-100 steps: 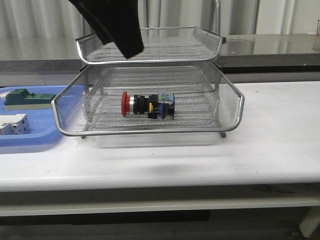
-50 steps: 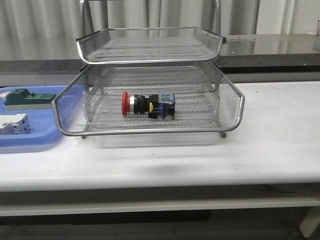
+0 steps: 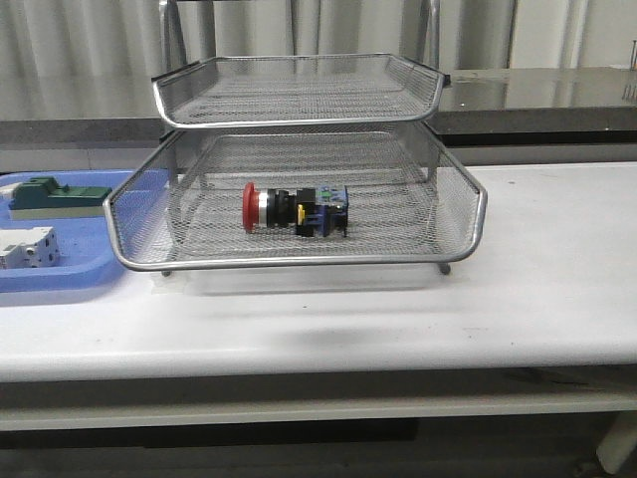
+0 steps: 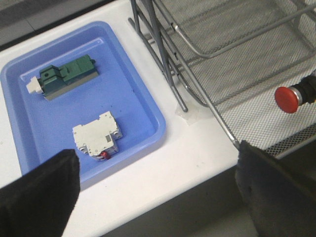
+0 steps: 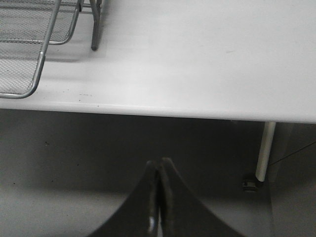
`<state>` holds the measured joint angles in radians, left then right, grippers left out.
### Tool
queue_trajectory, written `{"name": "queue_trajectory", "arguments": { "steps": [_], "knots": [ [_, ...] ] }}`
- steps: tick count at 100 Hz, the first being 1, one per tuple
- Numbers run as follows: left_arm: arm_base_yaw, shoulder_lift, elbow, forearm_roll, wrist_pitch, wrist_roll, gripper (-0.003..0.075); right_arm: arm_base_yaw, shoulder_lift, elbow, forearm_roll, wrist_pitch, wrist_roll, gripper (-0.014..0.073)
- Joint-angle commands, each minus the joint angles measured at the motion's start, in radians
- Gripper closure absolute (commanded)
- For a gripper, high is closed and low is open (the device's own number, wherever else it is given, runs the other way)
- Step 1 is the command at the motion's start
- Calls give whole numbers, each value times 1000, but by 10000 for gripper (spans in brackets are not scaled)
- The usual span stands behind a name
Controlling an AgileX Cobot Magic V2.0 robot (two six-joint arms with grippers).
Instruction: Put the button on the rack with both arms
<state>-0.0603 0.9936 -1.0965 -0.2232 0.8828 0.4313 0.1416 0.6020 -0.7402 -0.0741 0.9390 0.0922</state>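
Now the button (image 3: 293,209) is seen lying on its side in the rack's (image 3: 299,261) lower wire tray.

The left gripper (image 4: 158,190) is held wide open and empty above the blue tray (image 4: 148,106); the right gripper (image 5: 157,197) is pressed closed, empty.

Button (image 3: 294,209) lies on its side in my rack (image 3: 299,261), on the lower mesh tray visible, near its middle. Red mushroom cap points toward the rack's left side, silver collar next, black-and-blue body with yellow bits behind. Rack stands upright, silver wire mesh; the tier above the button holds nothing.
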Motion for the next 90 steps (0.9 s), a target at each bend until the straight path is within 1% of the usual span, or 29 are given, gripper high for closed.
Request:
{"name": "queue_trajectory", "arguments": {
  "steps": [1,28,54,68,78,90],
  "knots": [
    [4,-97,74,-49,-164,-10,110,-4,0,-36,-15,-57,-3,664],
    [4,-341,392,-60,-440,-10,110,-4,0,-36,-15,-57,-3,664],
    [4,-501,655,-138,-615,-10,110,-4,0,-36,-15,-57,-3,664],
    [4,-569,755,-179,-684,-10,110,-4,0,-36,-15,-57,-3,664],
    [4,-616,771,-192,-739,-10,110,-4,0,-36,-15,-57,-3,664],
    [4,-637,777,-192,-747,-10,110,-4,0,-36,-15,-57,-3,664]
  ]
}}
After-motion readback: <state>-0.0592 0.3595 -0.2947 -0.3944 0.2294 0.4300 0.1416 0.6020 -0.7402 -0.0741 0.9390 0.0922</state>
